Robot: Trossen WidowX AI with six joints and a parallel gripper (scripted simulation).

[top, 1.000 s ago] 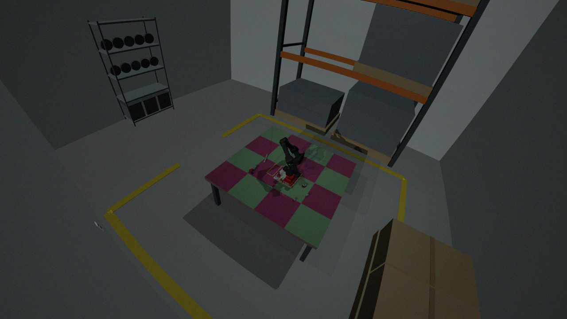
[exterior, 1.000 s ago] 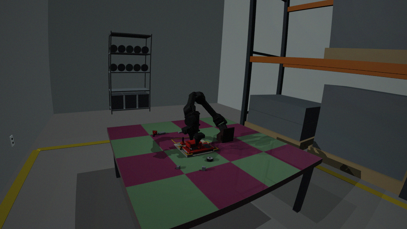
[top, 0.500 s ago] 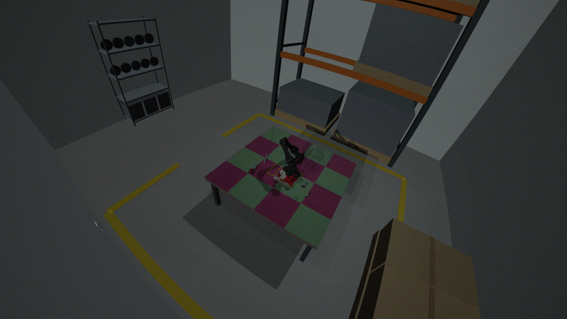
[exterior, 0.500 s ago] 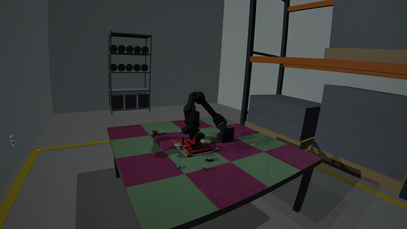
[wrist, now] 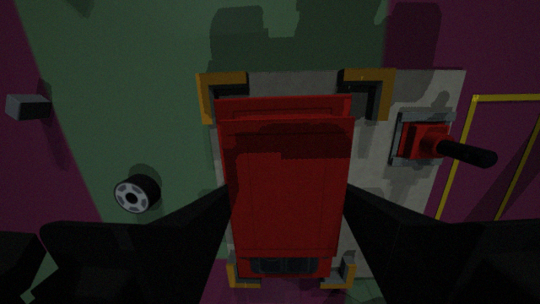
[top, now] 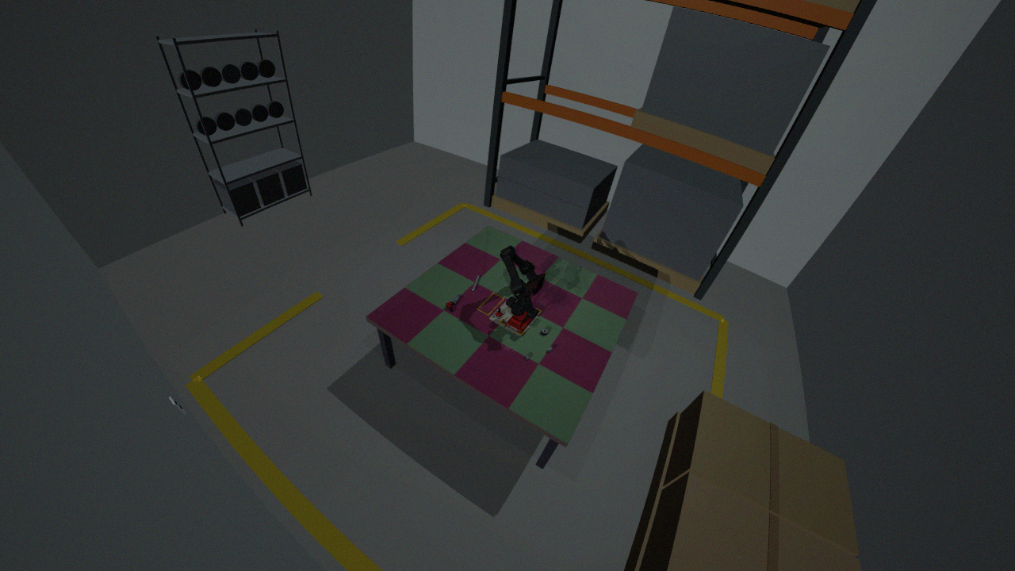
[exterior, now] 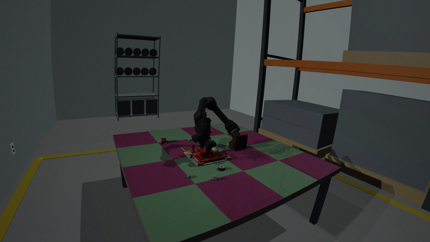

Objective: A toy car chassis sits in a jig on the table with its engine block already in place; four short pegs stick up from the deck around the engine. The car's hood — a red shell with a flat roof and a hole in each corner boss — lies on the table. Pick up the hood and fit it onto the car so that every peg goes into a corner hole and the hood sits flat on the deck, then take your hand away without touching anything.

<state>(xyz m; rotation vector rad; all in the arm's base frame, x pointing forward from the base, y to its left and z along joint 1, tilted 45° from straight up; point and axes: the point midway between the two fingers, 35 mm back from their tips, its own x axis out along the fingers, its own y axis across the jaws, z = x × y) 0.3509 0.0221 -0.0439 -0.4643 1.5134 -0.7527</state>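
The hood (wrist: 288, 190) (exterior: 199, 153) is a red shell with a flat roof. My gripper (wrist: 285, 187) (exterior: 206, 150) is shut on its two long sides, one finger per side. The hood is over the red chassis (wrist: 283, 105) (exterior: 218, 157), low at the deck and lined up along it; whether it sits flat cannot be told. The chassis lies in the jig (wrist: 447, 80), between orange corner brackets. The hood hides the engine block, the pegs and the corner holes. A dark window panel (wrist: 283, 265) shows past the hood's lower edge in the wrist view.
A red block with a black rod (wrist: 466, 154) (exterior: 193, 148) stands on the jig plate beside the chassis. A wheel (wrist: 132, 197) (exterior: 221, 168) and small grey blocks (wrist: 27, 106) (exterior: 215, 177) lie on the other side. A yellow outline (wrist: 454, 169) and a small red part (exterior: 163, 139) lie beyond the jig.
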